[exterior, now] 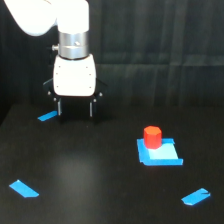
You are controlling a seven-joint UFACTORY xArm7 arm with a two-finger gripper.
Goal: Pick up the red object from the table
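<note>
Exterior view: red object (152, 137) stands on blue patch (159, 152), jaws apart from it.

Dark pleated curtain (160, 50) hangs behind; dim, soft lighting

- My worktop (100, 170) is a flat matte black surface.
- A blue square patch (161, 154) lies flat on it toward the exterior view's right.
- The red object (152, 137) stands upright on that patch's far left corner.
- Three small blue tape strips lie on the black: one far left (47, 116), one near left (24, 188), one near right (196, 197).
</note>
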